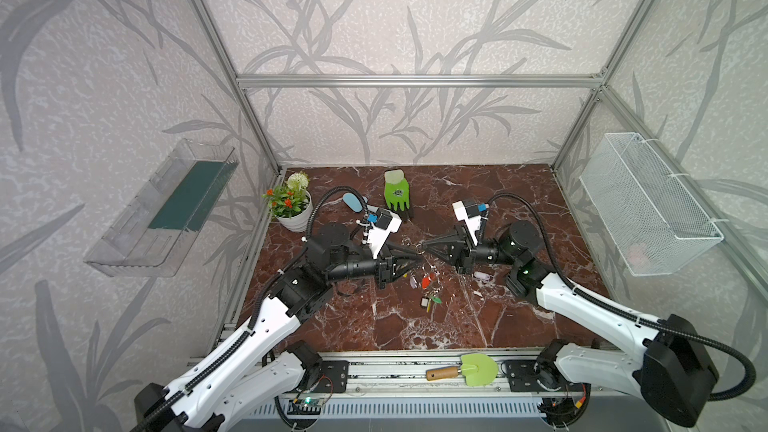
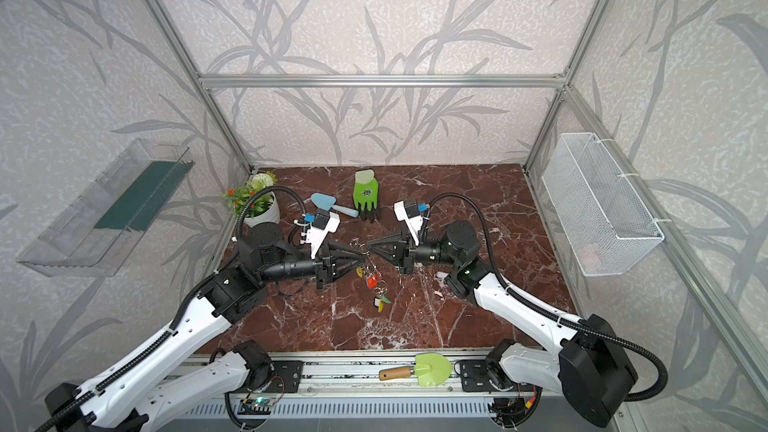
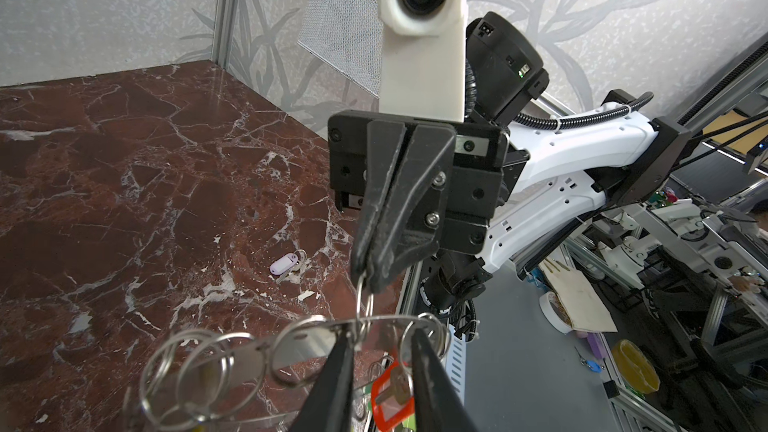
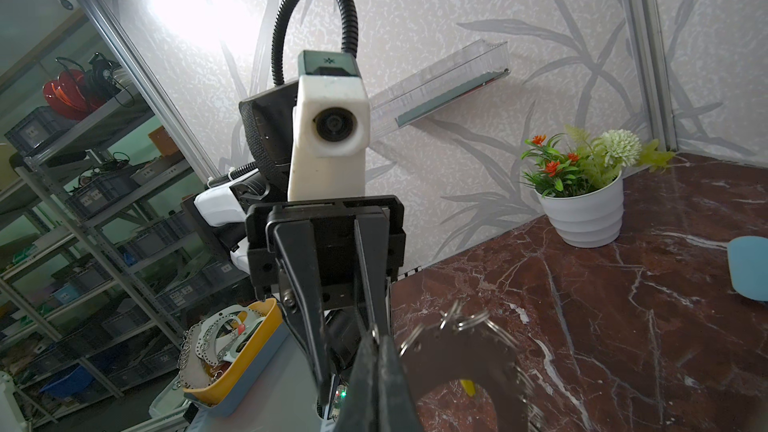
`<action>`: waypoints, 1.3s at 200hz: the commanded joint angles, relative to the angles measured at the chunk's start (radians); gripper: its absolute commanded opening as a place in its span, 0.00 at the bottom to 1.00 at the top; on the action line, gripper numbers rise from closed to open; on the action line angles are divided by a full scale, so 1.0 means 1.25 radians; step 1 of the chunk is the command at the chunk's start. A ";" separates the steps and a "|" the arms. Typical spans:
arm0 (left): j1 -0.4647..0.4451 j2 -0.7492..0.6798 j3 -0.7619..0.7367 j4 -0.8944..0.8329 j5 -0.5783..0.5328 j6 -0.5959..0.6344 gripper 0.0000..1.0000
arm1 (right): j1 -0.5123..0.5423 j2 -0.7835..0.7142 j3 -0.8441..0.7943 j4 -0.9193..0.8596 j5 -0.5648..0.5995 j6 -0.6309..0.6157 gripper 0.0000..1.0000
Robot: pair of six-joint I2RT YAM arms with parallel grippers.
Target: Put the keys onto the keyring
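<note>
The keyring hangs in the air over the middle of the bench, lying nearly flat between two claws that point at each other. The right claw is pressed together on a wire loop at the keyring's rim. The left claw stands narrowly parted and seems to be closing on the grey band itself, though loops partly mask its fingertips. A red key and others dangle below.

One lilac key lies loose on the bench, to the right of the keyring and a little nearer, just beside the right wrist. Its long axis runs roughly left to right. The right arm is clearly closer, so it would likely be the one to fetch it. Both forearms reach in low and nearly level from the near corners.
</note>
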State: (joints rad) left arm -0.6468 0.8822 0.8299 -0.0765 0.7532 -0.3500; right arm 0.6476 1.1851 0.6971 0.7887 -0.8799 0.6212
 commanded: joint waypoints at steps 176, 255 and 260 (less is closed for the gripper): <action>-0.001 0.053 0.009 0.067 -0.043 -0.040 0.00 | -0.002 0.007 -0.009 0.062 -0.021 0.008 0.00; -0.003 -0.002 -0.011 0.007 -0.115 0.018 0.00 | -0.018 -0.083 0.012 -0.117 0.040 -0.044 0.33; -0.002 -0.001 -0.012 0.007 -0.115 0.020 0.00 | -0.019 -0.091 0.015 -0.144 0.052 -0.053 0.35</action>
State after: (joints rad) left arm -0.6506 0.9031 0.8078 -0.0635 0.6353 -0.3672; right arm 0.6334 1.1347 0.6823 0.7082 -0.8669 0.5991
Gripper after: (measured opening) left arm 0.047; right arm 0.324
